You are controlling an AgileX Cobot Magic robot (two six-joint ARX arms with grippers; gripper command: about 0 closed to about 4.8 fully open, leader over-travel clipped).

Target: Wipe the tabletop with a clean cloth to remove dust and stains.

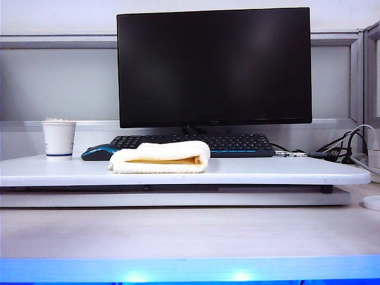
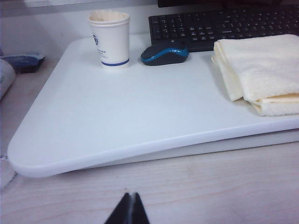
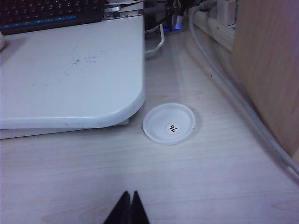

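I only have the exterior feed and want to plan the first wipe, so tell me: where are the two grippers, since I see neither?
Observer: Both hang low over the wood-grain desk in front of the tabletop. The left gripper is shut, facing the board's left corner.
Operator: And the right one?
Observer: The right gripper is shut too, short of the right corner, near a round white lid lying on the desk.
Operator: Any dirt I can't see from here?
Observer: Yes, the right wrist view shows fine dark specks on the board in front of the keyboard.
Operator: Is the cloth held?
Observer: No, the cloth lies folded on the board, untouched.
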